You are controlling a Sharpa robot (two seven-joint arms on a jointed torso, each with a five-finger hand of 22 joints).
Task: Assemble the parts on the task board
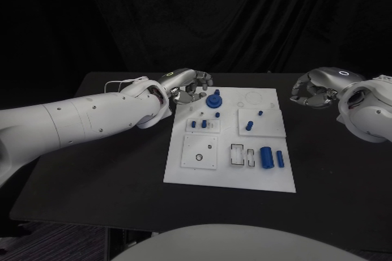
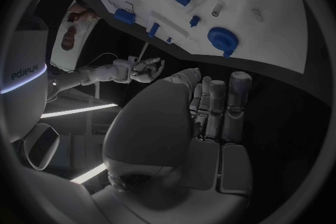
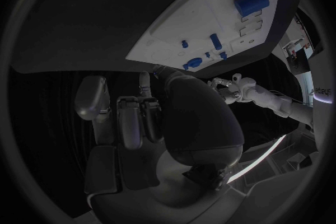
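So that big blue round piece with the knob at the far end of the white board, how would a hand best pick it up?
Probably by the upright knob of the round blue piece, pinched from above: it rises clear of the wide base. The left hand hovers nearest, beside the task board.

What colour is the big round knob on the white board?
Blue; the knob shows best in the head view.

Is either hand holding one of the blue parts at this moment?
No: in the head view the left hand sits at the task board's far left corner and the right hand beyond its right edge, both with nothing in them.
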